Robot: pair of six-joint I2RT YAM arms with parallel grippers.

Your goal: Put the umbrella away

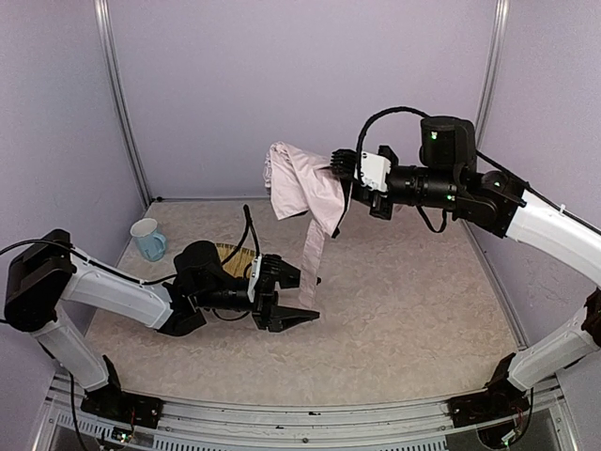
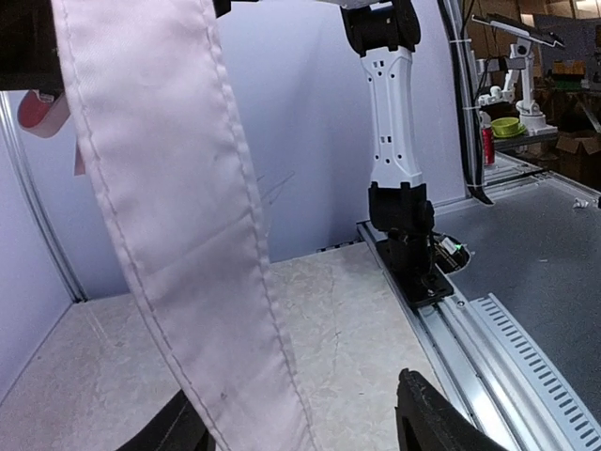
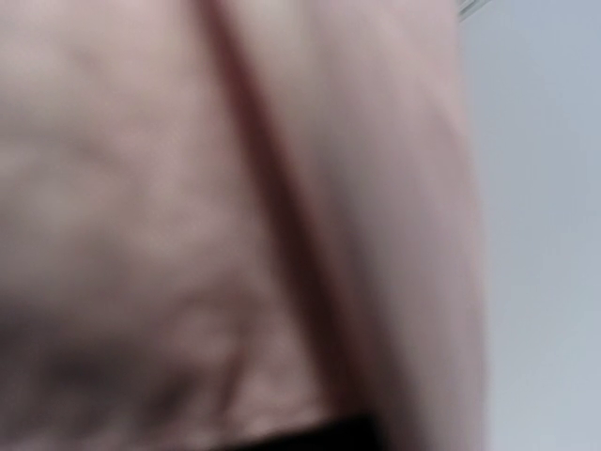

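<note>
A: Closest to us, well above the front of the mottled beige worktop, is the left end effector. Its dark fingers are spread wide and they're gripping nothing.

B: And look what's dangling into that gap! A long pale pink strip, flat, stitched down both edges, limp as a ribbon.

A: Its lower end hangs right at those open fingers. Whether it touches one, I can't tell.

B: Follow it up and back. The umbrella is in mid-air, a crumpled pink bundle well above the worktop. The right end effector is closed into its side, carrying the lot.

A: No shaft or handle showing, mind. Just folds of thin cloth.

B: That's my worry. Smooth fabric in a pinch could creep out, and the whole bundle would drop.

A: The right wrist camera is smothered too, nothing but blurred pink. No help from there.

B: And a free-hanging strip sways. Close the left fingers at the wrong instant and they miss it, or catch only an edge.

A: Further back, partly hidden behind the left arm, there's the woven yellow tray. A pale blue cup stands near the left wall.

B: A wide swing of that elbow could clip either one. There's also a black cable looping off the left arm, near the strip. That's a snag waiting to happen.
</note>
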